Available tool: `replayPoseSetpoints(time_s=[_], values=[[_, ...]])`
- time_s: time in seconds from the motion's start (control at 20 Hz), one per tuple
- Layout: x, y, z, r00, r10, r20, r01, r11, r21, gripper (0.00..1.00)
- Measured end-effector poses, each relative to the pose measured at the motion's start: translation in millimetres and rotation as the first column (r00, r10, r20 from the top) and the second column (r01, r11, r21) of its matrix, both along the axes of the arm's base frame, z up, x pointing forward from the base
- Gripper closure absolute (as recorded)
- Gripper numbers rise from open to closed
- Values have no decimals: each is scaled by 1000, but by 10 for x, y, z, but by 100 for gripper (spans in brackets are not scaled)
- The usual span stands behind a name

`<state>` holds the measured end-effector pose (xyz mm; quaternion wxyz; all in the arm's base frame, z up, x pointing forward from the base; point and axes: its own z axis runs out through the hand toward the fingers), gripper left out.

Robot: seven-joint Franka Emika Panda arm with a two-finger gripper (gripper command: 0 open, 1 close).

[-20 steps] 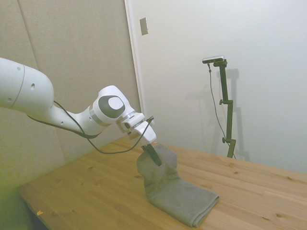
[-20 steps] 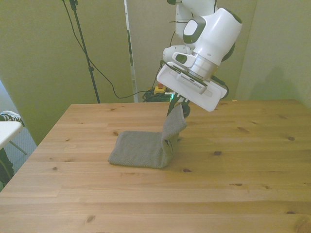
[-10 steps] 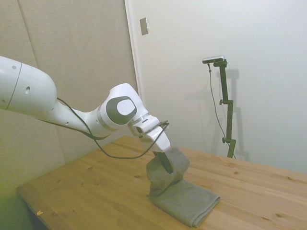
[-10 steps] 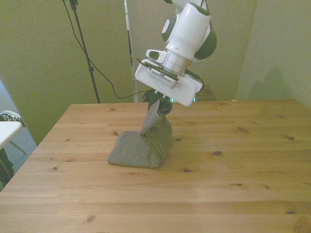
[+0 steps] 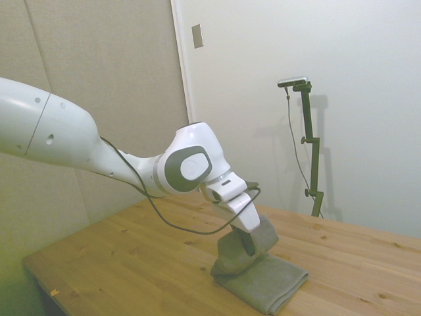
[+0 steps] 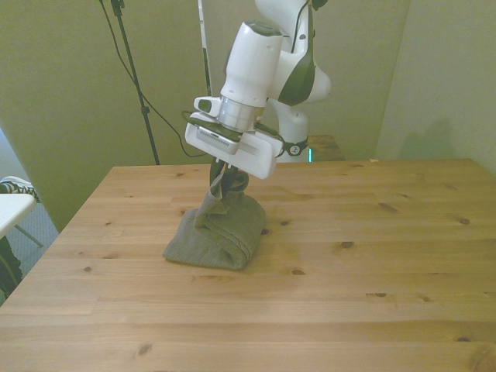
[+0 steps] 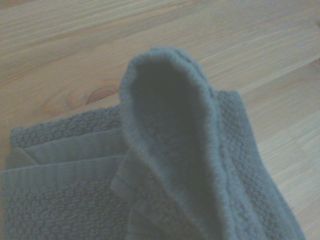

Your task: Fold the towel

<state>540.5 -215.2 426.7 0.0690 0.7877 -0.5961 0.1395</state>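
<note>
The grey-brown towel lies on the wooden table, one end lifted and curled over the part that stays flat. My gripper is shut on that raised edge, holding it just above the lower layers. In the front view the lifted flap hangs over the middle of the towel, toward the front view's left. Close up, the wrist view shows the towel as a rounded fold arching over flat ribbed layers.
Bare wooden table surrounds the towel on all sides. A cable loops from the arm down near the gripper. A white object sits beyond the table at the front view's left edge.
Still gripping the towel's edge, the gripper has swept toward the front view's left and lower. The raised flap has rolled over the flat part, making the towel shorter.
</note>
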Motion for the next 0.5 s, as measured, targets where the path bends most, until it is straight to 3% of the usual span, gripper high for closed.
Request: replayPoseSetpoints(time_s=[0.25,0.5], values=[[-17,-157,-161,999,30,-25,-28,999,43,0],[-5,-201,-115,999,34,-19,-34,999,38,0]])
